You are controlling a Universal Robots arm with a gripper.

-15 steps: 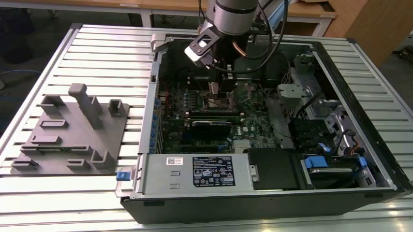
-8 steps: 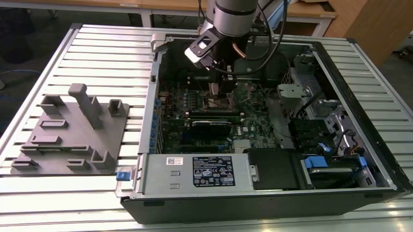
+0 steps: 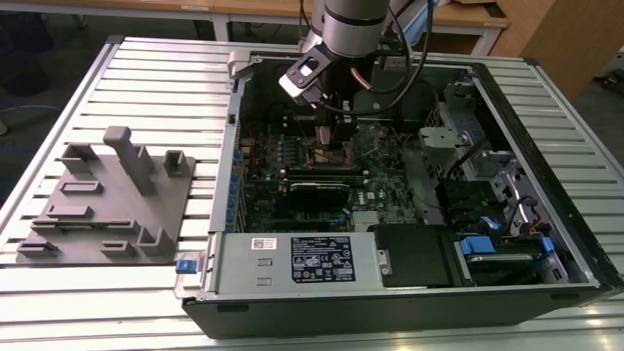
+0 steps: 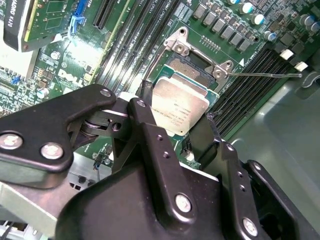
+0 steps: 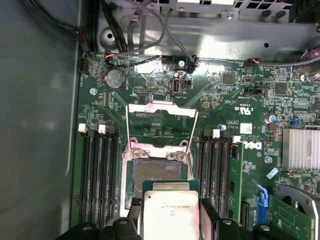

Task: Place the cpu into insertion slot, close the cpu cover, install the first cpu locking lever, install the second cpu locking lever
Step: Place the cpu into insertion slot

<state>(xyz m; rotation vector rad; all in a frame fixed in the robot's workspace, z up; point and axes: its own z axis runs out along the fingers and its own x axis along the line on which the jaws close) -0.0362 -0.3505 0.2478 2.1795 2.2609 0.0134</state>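
Over insertion slot: cpu clamped inside gripper.

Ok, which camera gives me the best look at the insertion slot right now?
The first wrist view: the insertion slot faces the camera, dark and open, with the cpu overlapping one edge. The second wrist view shows a slanted strip of it beyond the cpu. In the exterior view it is mostly hidden under the arm.

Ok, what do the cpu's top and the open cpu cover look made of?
The cpu: dull silver-grey metal top, matte with soft glare, green board rim. The cpu cover: probably thin sheet metal, shiny, glinting along its frame.
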